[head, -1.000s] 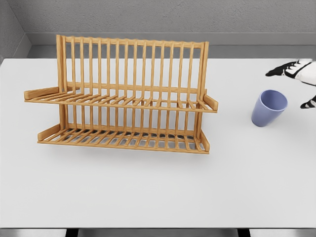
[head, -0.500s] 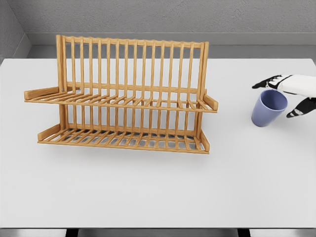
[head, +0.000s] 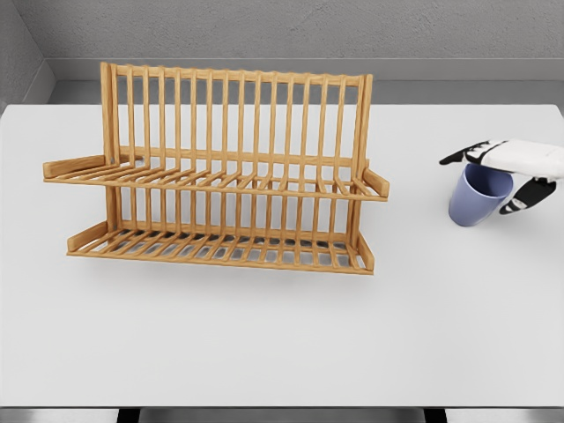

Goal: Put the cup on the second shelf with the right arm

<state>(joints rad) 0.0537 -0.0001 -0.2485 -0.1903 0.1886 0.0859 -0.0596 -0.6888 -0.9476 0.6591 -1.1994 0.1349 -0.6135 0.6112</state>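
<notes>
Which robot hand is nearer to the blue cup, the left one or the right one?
Right. The right robot hand is over the blue cup, fingers spread around its rim, not yet closed. The left robot hand is not in view.

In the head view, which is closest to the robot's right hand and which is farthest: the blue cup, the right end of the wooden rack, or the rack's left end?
From the right hand:
1. Blue cup, directly under the hand at the table's right side.
2. Rack's right end, toward the middle.
3. Rack's left end, far left, farthest.
</notes>
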